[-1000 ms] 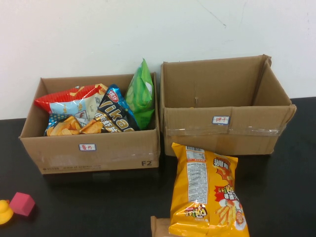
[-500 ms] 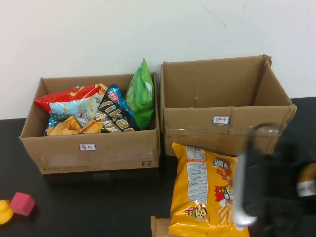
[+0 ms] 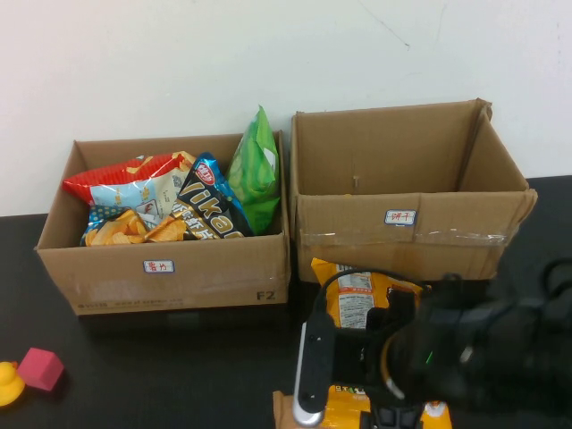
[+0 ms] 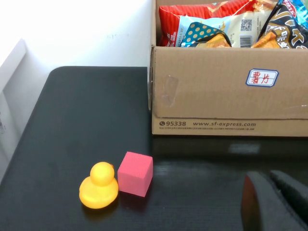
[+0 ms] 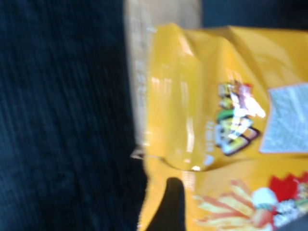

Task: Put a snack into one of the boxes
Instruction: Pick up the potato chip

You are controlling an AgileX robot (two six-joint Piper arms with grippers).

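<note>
A yellow snack bag (image 3: 356, 297) lies on the black table in front of the empty right cardboard box (image 3: 402, 234). The left cardboard box (image 3: 170, 277) holds several snack bags. My right arm (image 3: 447, 357) hangs over the yellow bag and hides most of it. In the right wrist view, my right gripper (image 5: 231, 216) is open just above the yellow bag (image 5: 207, 96), with one dark finger (image 5: 169, 207) at the bag's edge. My left gripper (image 4: 281, 204) is shut and empty, low near the left box (image 4: 211, 106); it is out of the high view.
A pink cube (image 3: 40, 368) and a yellow duck (image 3: 7, 384) sit at the table's front left, also in the left wrist view as the cube (image 4: 135, 167) and the duck (image 4: 98, 185). A flat cardboard piece (image 3: 284, 409) lies under the yellow bag. A white wall stands behind the boxes.
My right arm has come in from the right and moved left over the yellow bag, now covering most of it. The bag and boxes have not moved.
</note>
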